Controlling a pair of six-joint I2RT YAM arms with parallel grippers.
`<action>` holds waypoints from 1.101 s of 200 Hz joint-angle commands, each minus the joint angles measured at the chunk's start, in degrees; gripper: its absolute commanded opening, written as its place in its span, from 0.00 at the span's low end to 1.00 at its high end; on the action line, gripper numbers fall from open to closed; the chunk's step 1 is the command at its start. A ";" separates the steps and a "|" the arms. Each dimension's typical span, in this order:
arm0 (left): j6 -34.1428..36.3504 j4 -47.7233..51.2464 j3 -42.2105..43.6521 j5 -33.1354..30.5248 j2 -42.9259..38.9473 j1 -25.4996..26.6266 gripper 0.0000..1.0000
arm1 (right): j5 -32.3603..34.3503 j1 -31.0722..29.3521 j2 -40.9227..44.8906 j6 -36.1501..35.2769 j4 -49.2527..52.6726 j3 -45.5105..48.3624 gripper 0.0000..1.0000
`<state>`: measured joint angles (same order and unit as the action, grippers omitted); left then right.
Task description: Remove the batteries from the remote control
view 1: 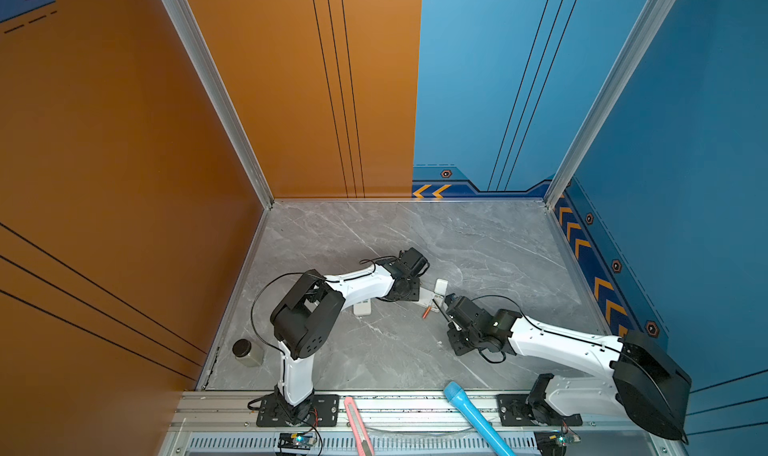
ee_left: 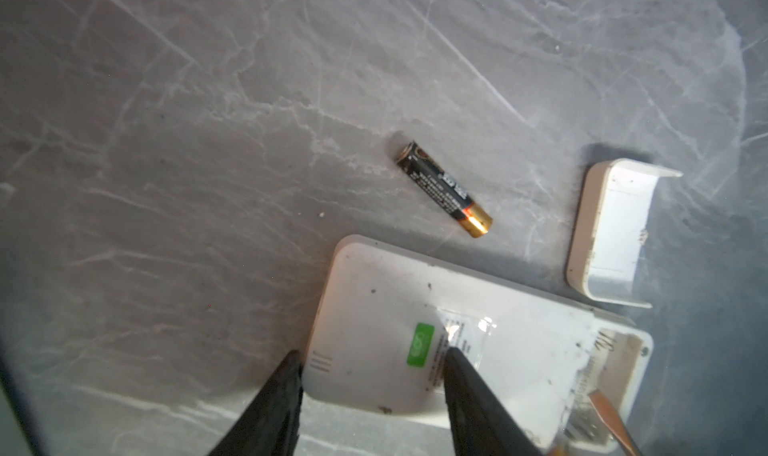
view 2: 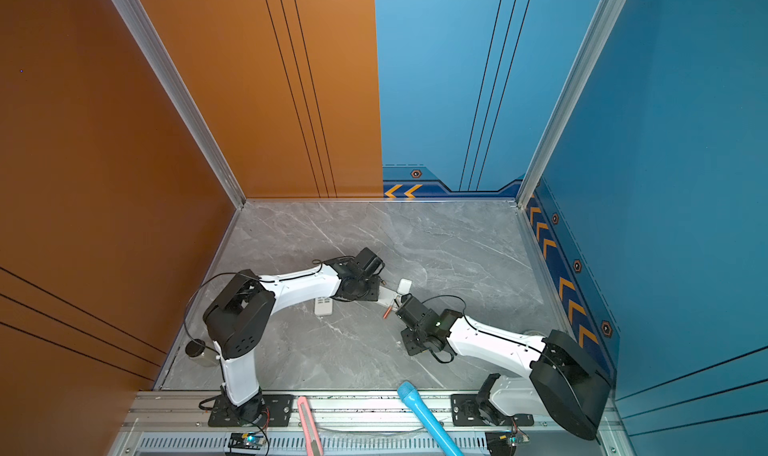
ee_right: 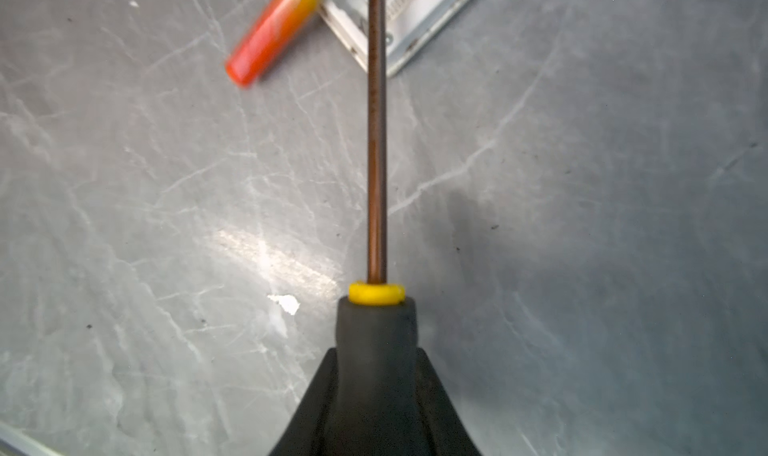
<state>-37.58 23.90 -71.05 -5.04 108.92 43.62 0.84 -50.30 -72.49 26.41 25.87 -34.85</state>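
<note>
The right gripper (ee_right: 376,352) is clamped tight on the black handle of a screwdriver (ee_right: 377,184). Its thin shaft runs out to the open end of the white remote (ee_left: 395,308). In the left wrist view the flat tip sits in the remote's open compartment (ee_left: 619,362), and no battery shows there.

The left gripper (ee_left: 372,352) has its jaws apart, about half wide. One finger (ee_left: 274,408) is just off the remote's short end. The other is over the remote's back beside a green sticker; whether it presses down cannot be told.

In both top views the two grippers meet just below and right of the frame's centre, with the remote lying flat on the grey table (view 1: 374,233) between them.

The red-orange battery (ee_right: 272,32) lies on the table beside the remote, one end close against its edge; it is blurred in the right wrist view. In both top views it is a small streak (view 1: 425,312) just below the remote.

The black battery (ee_left: 444,188), gold at one end, lies on the table near the remote but apart from it. The white battery cover (ee_left: 611,233) lies inside up just beside the remote's open end.

A second remote (view 1: 362,307) pokes out from under the left arm. In a top view a jar (view 1: 248,352) stands at lower left, with a pink knife (view 1: 358,425) and a blue torch (view 1: 473,416) along the bottom rail.
</note>
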 commanded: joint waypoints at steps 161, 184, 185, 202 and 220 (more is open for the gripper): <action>-4.08 -1.05 2.23 5.65 -1.58 0.99 0.77 | -6.66 -9.93 6.03 16.51 -4.69 5.32 0.00; -3.90 -0.96 2.09 5.57 -2.67 0.71 0.80 | -5.82 -12.43 3.05 19.16 -8.79 8.80 0.00; -3.90 -0.96 2.07 5.57 -2.76 0.70 0.80 | -5.92 -12.44 2.92 19.18 -8.94 8.90 0.00; -3.73 -0.96 2.57 5.57 -3.46 0.44 0.81 | -4.23 -13.42 2.06 20.12 -9.40 9.32 0.00; -3.64 -0.79 3.40 5.39 -4.20 -0.08 0.81 | -3.27 -13.51 2.14 20.18 -8.60 9.45 0.00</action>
<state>-40.64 22.06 -69.14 -1.28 107.11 44.21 -4.93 -63.29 -69.01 44.27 17.32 -27.49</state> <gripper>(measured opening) 0.810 0.278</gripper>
